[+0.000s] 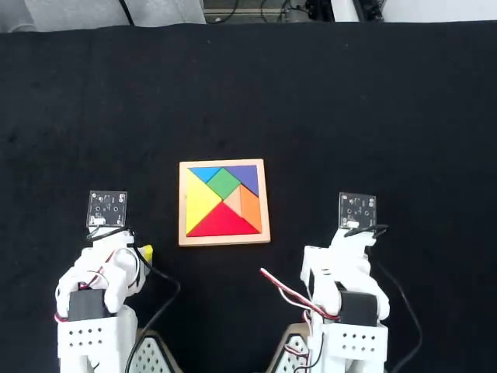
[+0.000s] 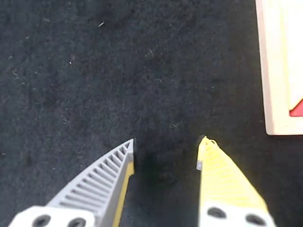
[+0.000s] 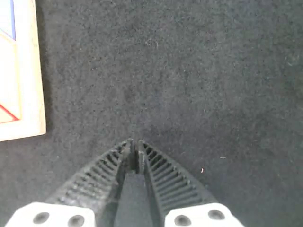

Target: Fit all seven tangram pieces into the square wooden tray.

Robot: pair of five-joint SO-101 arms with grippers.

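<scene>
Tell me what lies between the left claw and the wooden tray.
Nothing visible stands in the way: only black cloth lies between the open left claw and the wooden tray.

Setting: robotics lab bench. Evidence: tabletop [image 1: 388,101] covered edge to edge in black felt-like cloth. Left white plastic arm [image 1: 97,291] and right white plastic arm [image 1: 345,299] are mounted side by side at the near edge, with red-and-white servo wires [image 1: 281,286] exposed and a small square bare circuit board [image 1: 107,210] on the left wrist. A square wooden tray [image 1: 182,203] of coloured pieces sits centred between them. Loose black cables [image 1: 264,9] lie beyond the far edge.
</scene>
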